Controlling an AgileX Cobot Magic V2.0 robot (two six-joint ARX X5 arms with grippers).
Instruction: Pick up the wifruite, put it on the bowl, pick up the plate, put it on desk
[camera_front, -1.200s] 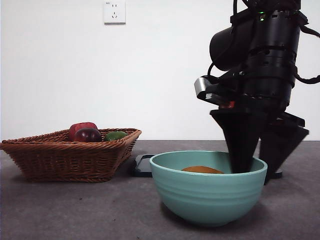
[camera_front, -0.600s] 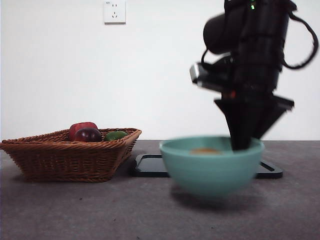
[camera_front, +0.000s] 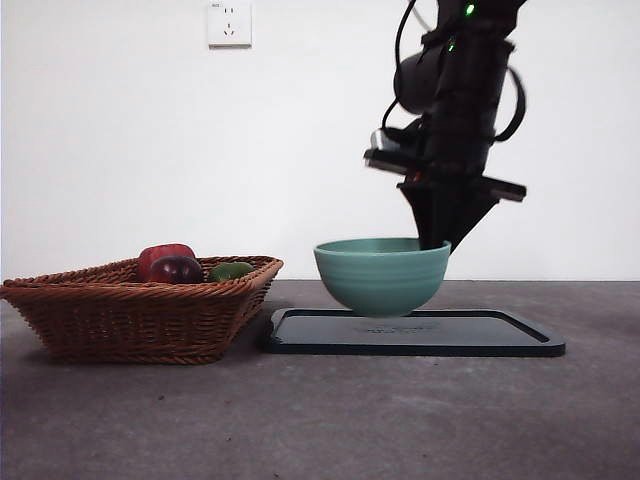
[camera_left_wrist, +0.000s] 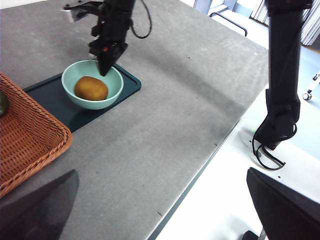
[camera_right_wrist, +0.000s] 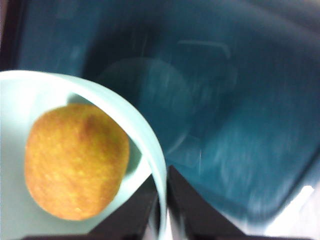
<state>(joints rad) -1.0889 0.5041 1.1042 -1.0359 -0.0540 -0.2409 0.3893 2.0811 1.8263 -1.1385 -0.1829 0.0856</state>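
sitting snug in the deep mint-green glazed bowl (camera_left_wrist: 92, 84), the fuzzy golden-brown kiwifruit (camera_left_wrist: 91, 88) is already where the task wants it, lying on the bowl's floor close to the wall where the jaws grip. the right gripper (camera_right_wrist: 161, 206) is clamped on the bowl's pale rim, one black jaw inside and one outside, as its own wrist camera shows. a second ago the bowl stood near and large in the front view on the dark grey matte tabletop (camera_front: 320, 420); half a second ago it was a blur in the air, and now it hangs small and far back, just above the flat black rectangular tray (camera_front: 415, 331). whether its foot touches the tray cannot be told from here. so the carry runs toward the tray, not the desk, and the fruit rides along without spilling. the left gripper (camera_left_wrist: 160, 220) waits well apart, its jaws spread wide and empty. the brown wicker basket (camera_front: 140, 305) with its dark red fruit (camera_front: 175, 268) and green fruit (camera_front: 231, 270) stands beside the tray, undisturbed.
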